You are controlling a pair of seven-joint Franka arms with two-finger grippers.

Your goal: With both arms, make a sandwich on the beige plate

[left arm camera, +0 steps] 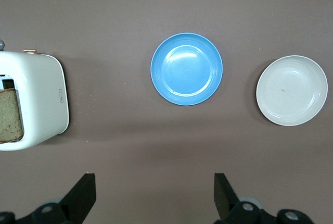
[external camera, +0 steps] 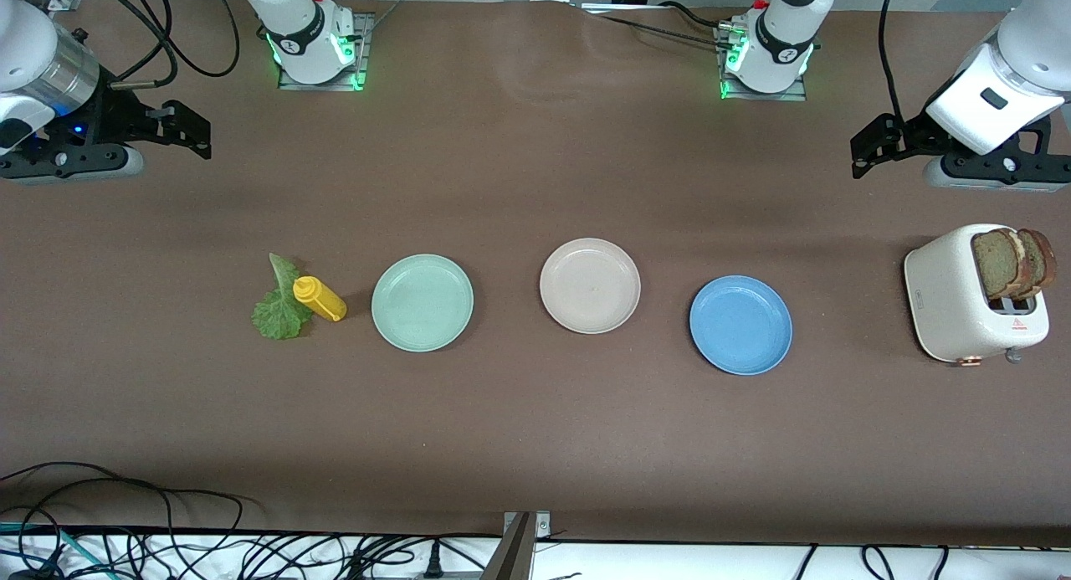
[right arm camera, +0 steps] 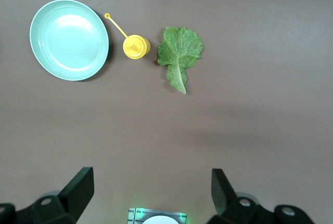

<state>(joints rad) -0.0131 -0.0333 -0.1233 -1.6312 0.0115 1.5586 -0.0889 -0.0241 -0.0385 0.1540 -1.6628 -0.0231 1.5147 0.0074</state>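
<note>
The beige plate (external camera: 590, 284) (left arm camera: 292, 90) lies bare at the middle of the table. Two brown bread slices (external camera: 1012, 264) (left arm camera: 10, 115) stand in a white toaster (external camera: 954, 300) (left arm camera: 41, 94) at the left arm's end. A green lettuce leaf (external camera: 282, 308) (right arm camera: 179, 52) lies flat at the right arm's end. My left gripper (external camera: 862, 151) (left arm camera: 154, 182) hangs open and holds nothing, above the table close to the toaster. My right gripper (external camera: 194, 132) (right arm camera: 152, 179) is also open and holds nothing, over bare table at its own end.
A yellow squeeze bottle (external camera: 319, 298) (right arm camera: 136, 46) stands beside the lettuce. A mint green plate (external camera: 422, 302) (right arm camera: 69, 40) and a blue plate (external camera: 740, 325) (left arm camera: 187, 69) flank the beige one. Cables lie along the table's front edge.
</note>
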